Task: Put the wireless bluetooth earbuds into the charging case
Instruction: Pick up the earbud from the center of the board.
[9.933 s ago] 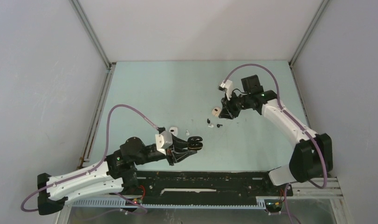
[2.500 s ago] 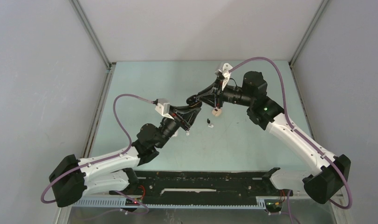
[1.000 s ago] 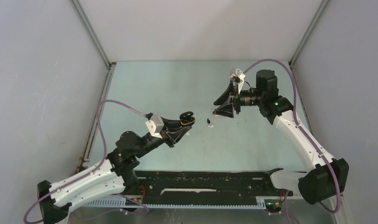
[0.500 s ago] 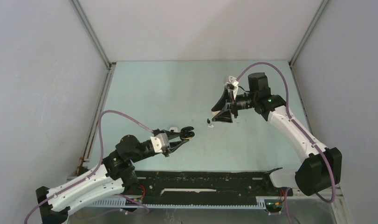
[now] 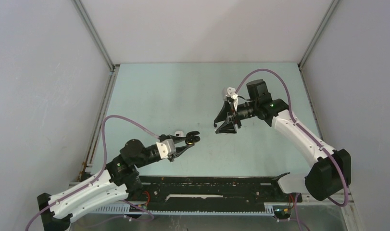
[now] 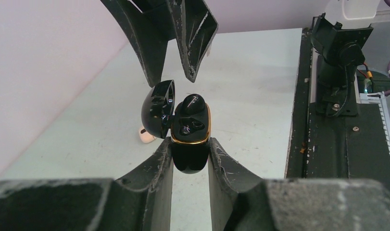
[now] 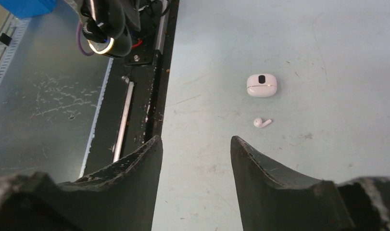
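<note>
**Left wrist view: black case clamped open, one bud in it**

- Left pincer [image 6: 189, 144] is closed tight on the black charging case [image 6: 189, 158]. It grips the lower body below the gold rim, so the mouth is clear.
- Lid [image 6: 158, 111] is swung up to the left. A black earbud [image 6: 191, 104] sits in the far socket. The near socket looks empty, but the gloss makes that hard to call.
- A small beige item [image 6: 145, 136] lies on the counter [image 7: 279, 38] just behind the lid, partly hidden.
- Right pincer [image 7: 196, 142] is spread wide and holds nothing, hanging above the counter.
- In its camera a white earbud [image 7: 262, 123] lies flat on the counter, just beside a closed white case [image 7: 261, 85].

Handling, my read:
- The buds are tiny, very light, rigid glossy plastic. They will be slippery and likely to roll or flick away under an off-centre pinch.
- Take one across the stem with the tips right down at the counter, using light force.
- The case shell is smooth and pebble-shaped, so it could squirt out of the grip if pushed hard from above. Seat buds gently.
- Keep clear of the lid hinge, which is the weak point.
</note>
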Controlling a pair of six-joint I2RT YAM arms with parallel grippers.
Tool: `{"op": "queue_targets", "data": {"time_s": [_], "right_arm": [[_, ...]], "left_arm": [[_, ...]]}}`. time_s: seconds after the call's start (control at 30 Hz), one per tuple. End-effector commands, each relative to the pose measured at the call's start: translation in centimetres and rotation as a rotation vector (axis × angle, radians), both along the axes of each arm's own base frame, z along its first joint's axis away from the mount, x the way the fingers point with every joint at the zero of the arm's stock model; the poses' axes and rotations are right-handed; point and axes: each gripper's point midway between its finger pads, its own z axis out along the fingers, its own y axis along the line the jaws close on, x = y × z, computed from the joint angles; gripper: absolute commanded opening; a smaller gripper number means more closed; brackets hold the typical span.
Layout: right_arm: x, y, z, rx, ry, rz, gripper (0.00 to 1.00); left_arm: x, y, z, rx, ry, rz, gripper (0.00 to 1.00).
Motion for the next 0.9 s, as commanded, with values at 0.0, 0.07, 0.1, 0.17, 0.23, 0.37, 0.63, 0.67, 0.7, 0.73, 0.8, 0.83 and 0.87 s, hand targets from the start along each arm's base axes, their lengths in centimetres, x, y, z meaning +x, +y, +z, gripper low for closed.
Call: {"op": "queue_targets", "data": {"time_s": [0.0, 0.07, 0.1, 0.17, 0.23, 0.37, 0.63, 0.67, 0.7, 0.73, 0.8, 0.83, 0.87], "right_arm": [[2.0, -0.1, -1.1, -0.04, -0.014, -0.059, 0.54], [3.9, -0.1, -2.4, -0.085, 0.006, -0.135, 0.47], [5.1, -0.3, -3.0, -0.109, 0.011, -0.186, 0.44], [7.6, -0.6, -4.4, -0.164, 0.03, -0.304, 0.39], [9.2, -0.7, -5.8, -0.198, 0.061, -0.384, 0.38], [10.8, 0.0, -8.3, -0.293, 0.064, -0.439, 0.37], [14.6, 0.1, -14.1, -0.592, -0.075, -0.516, 0.25], [15.0, 0.0, -14.7, -0.612, -0.085, -0.523, 0.25], [15.4, 0.0, -15.2, -0.625, -0.088, -0.526, 0.25], [15.8, 0.0, -15.6, -0.638, -0.09, -0.528, 0.25], [16.4, 0.3, -16.1, -0.655, -0.088, -0.52, 0.24], [16.7, 0.5, -16.3, -0.663, -0.083, -0.518, 0.24], [17.0, 0.6, -16.6, -0.671, -0.074, -0.516, 0.24]], "left_arm": [[0.5, 0.5, 1.9, -0.08, -0.031, 0.027, 0.0], [0.9, 1.4, 3.1, -0.163, -0.022, 0.061, 0.0], [1.4, 1.8, 3.6, -0.199, -0.01, 0.087, 0.0], [2.5, 2.7, 4.4, -0.259, 0.032, 0.146, 0.0], [3.7, 3.3, 4.7, -0.307, 0.089, 0.193, 0.0], [5.1, 3.2, 4.2, -0.304, 0.189, 0.23, 0.0], [4.8, 3.7, 4.6, -0.331, 0.178, 0.235, 0.0], [4.8, 3.7, 4.7, -0.332, 0.177, 0.234, 0.0], [4.8, 3.7, 4.7, -0.331, 0.178, 0.233, 0.0], [4.8, 3.7, 4.6, -0.329, 0.179, 0.233, 0.0], [4.8, 3.6, 4.5, -0.326, 0.182, 0.23, 0.0], [4.8, 3.5, 4.5, -0.323, 0.182, 0.228, 0.0], [4.8, 3.6, 4.5, -0.322, 0.181, 0.229, 0.0]]}}
